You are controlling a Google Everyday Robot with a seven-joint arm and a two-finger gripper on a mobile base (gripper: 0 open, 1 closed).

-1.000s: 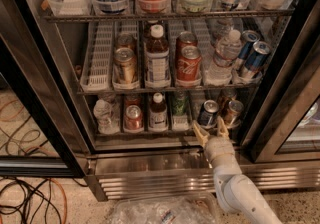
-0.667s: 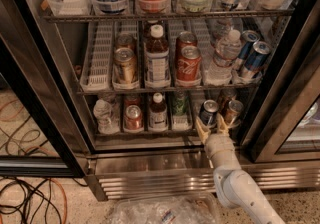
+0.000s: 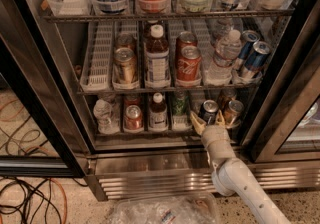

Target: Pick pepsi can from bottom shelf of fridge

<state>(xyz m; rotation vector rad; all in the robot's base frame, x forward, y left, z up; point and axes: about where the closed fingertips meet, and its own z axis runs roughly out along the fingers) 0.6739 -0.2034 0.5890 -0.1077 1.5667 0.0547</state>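
Nearest, crumpled clear plastic (image 3: 165, 210) lies on the floor, with loose cables (image 3: 25, 203) off to the left. A white robot arm (image 3: 245, 188) rises from the lower right, past the ribbed steel base panel of the fridge (image 3: 150, 180). Its gripper (image 3: 208, 122) sits at the front edge of the bottom shelf (image 3: 140, 135), jaws spread, one on each side of the pepsi can (image 3: 208, 110); whether they touch it cannot be made out. The can stands upright on that shelf, right of centre, with a copper-coloured can (image 3: 233, 111) just beside it. Further up, the higher racks hold more cans and bottles.
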